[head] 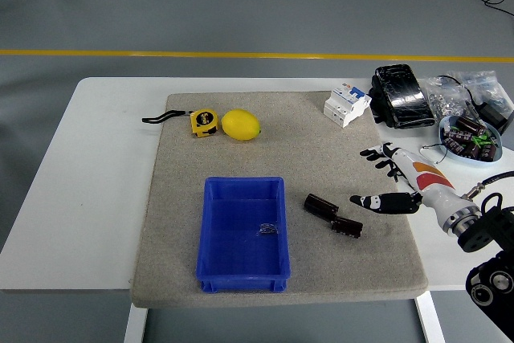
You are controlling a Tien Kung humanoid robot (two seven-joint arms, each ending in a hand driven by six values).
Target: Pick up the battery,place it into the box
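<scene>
Batteries are lying on the beige mat [185, 222] just to the right of the blue box [241, 234], which serves as the landmark: one battery [321, 206] is resting nearest the box's right wall, and a second battery [348, 227] is sitting just beyond it, their ends nearly touching. Further right of the box, the right hand [391, 181] is hovering with fingers spread wide and holding nothing, the thumb reaching toward the second cell. No left hand is showing. Because the two cells are lying so close together, closing on one is likely to be nudging or rolling the other, and a round cell may be slipping from a loose pinch before it is clearing the box's wall. Behind the box, a tape measure [203, 121] and a lemon [240, 124] are sitting well apart from the path. Far right and behind, a white breaker [346, 105], a black pack [403, 95] and a bowl of parts [470, 137] are crowding the arm's side, though nothing is standing between batteries and box.
</scene>
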